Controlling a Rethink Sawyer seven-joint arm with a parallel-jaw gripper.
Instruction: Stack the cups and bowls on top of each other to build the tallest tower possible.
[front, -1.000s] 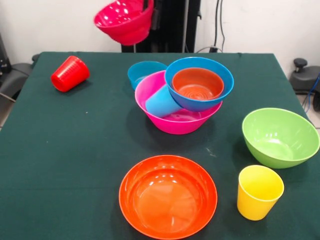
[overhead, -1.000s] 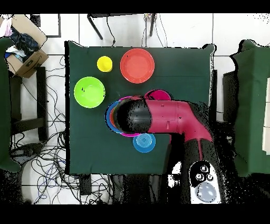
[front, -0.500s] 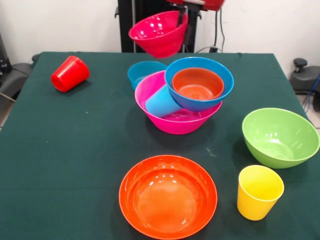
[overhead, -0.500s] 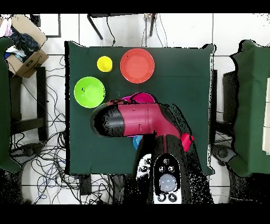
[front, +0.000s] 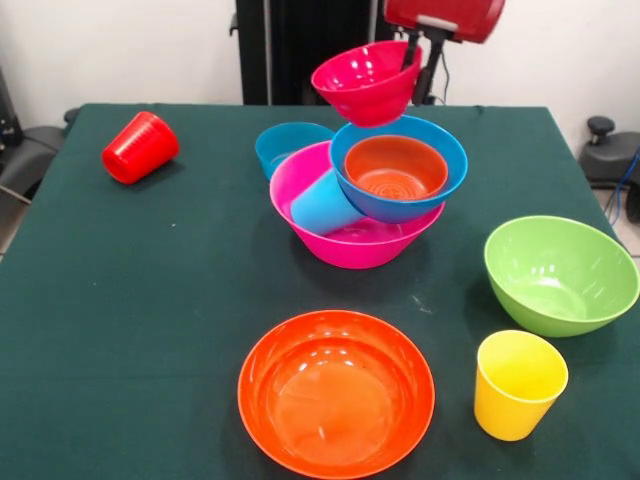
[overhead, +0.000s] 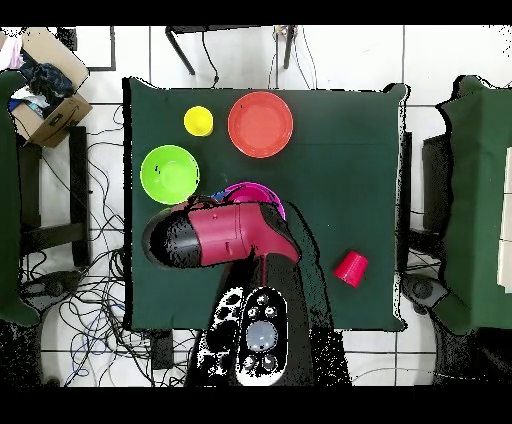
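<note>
My gripper (front: 413, 62) is shut on the rim of the small red bowl (front: 362, 82) and holds it tilted just above the tower. The tower's base is the large pink bowl (front: 345, 240). The light blue cup (front: 322, 205) lies inside it. The large blue bowl (front: 402, 205) leans in it with the small orange bowl (front: 395, 168) nested inside. The small blue bowl (front: 288, 145) stands behind the pink bowl. The red cup (front: 140, 148) lies on its side at the far left. In the overhead view my arm (overhead: 225, 235) hides most of the tower; only the pink bowl's rim (overhead: 262, 189) shows.
The large orange bowl (front: 336, 392) stands near the front edge, the large green bowl (front: 560, 275) at the right, and the yellow cup (front: 518, 385) upright in front of it. The overhead view shows the green bowl (overhead: 170, 174), yellow cup (overhead: 198, 121), orange bowl (overhead: 260, 124) and red cup (overhead: 350, 268).
My gripper has carried the small red bowl to the right and lower in the front view, from the far left of the tower to just above the large blue bowl.
</note>
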